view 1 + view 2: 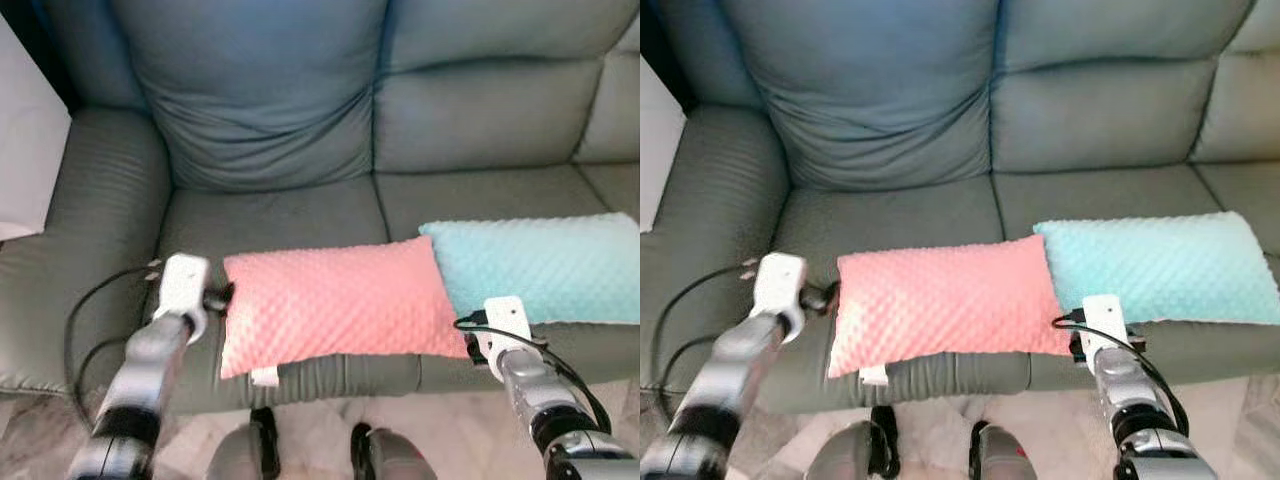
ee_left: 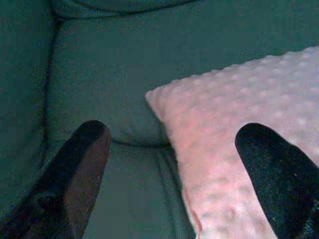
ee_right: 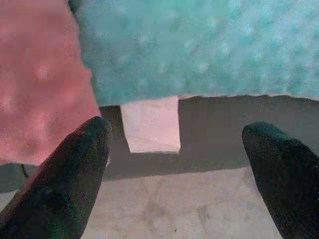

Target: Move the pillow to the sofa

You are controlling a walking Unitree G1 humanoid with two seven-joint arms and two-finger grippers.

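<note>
Left eye view, surface: grey-green sofa (image 1: 280, 215), ribbed armrest at the left, two seat cushions with a seam between them, plump back cushions behind.
Floor: pale marbled tile (image 1: 320, 420) along the sofa's front edge.
Left gripper (image 2: 172, 164): at the pink pillow's left edge, fingers spread; one finger over bare seat, the other over the pillow's corner.
Pink pillow (image 1: 335, 300): flat on the left seat cushion, front edge overhanging, white tag hanging down.
Right gripper (image 3: 174, 169): off the sofa's front edge where the two pillows meet, fingers spread, holding nothing.
Teal pillow (image 1: 540, 265): on the right seat cushion, touching the pink pillow.
White tag (image 3: 149, 124): hanging under the teal pillow.
</note>
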